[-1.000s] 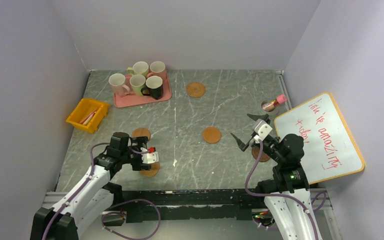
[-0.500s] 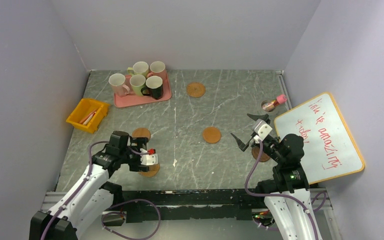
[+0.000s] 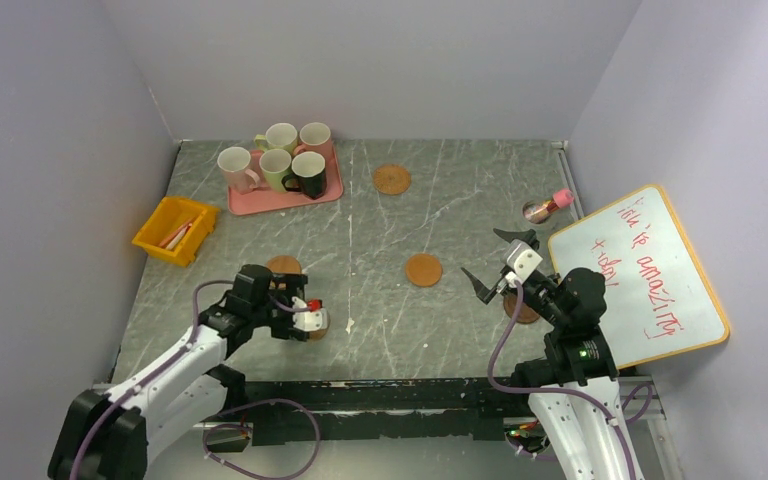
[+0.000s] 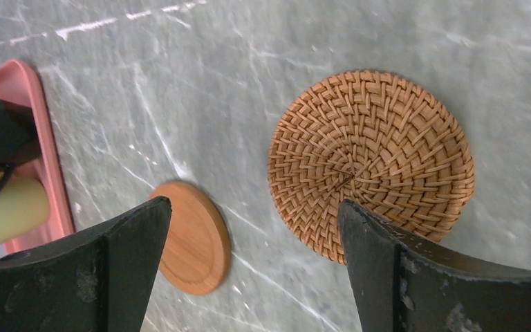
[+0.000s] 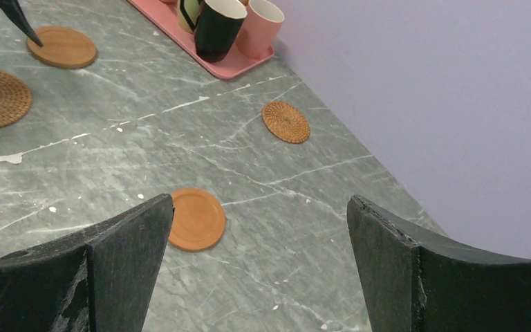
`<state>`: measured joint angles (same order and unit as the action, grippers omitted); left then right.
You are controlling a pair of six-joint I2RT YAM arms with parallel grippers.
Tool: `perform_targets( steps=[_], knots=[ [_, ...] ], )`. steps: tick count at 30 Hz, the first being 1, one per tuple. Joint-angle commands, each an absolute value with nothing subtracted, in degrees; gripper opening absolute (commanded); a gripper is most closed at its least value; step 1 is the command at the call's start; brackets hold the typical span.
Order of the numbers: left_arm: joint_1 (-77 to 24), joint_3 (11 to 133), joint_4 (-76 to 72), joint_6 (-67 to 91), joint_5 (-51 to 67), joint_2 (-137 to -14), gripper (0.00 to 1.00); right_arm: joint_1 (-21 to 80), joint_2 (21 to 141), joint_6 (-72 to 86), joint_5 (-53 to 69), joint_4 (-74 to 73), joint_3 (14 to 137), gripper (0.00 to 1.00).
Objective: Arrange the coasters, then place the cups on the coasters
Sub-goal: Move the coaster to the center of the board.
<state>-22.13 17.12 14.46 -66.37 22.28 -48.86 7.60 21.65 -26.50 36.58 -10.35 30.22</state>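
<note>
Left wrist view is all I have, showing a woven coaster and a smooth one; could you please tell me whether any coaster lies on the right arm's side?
Observer: Yes, the top view shows a dark coaster there, partly hidden beneath the right arm.
Operator: Thank you; are that arm's fingers free to pick it up?
Observer: The right fingers are spread wide with nothing between them.

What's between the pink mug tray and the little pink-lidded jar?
One round woven tan coaster lies between the flat pink tray and the small clear jar; the top view shows it.
</note>
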Motion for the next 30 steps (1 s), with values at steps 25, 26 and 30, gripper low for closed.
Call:
perform_targets(
  steps=[25, 26, 30],
  knots=[
    [-37.97, 34.41, -3.45, -42.99, -1.59, -69.73, 0.96, 13.36, 54.1, -16.93, 25.15, -0.33, 50.73, 1.0],
    [-37.68, 34.26, -2.87, -42.53, -0.93, -67.56, 0.96, 13.53, 56.13, -14.69, 24.23, -0.11, 52.76, 1.0],
    [-36.27, 33.12, -2.11, -40.92, -0.53, -60.5, 0.96, 14.47, 64.53, -7.69, 17.92, 2.06, 59.8, 1.0]
  ],
)
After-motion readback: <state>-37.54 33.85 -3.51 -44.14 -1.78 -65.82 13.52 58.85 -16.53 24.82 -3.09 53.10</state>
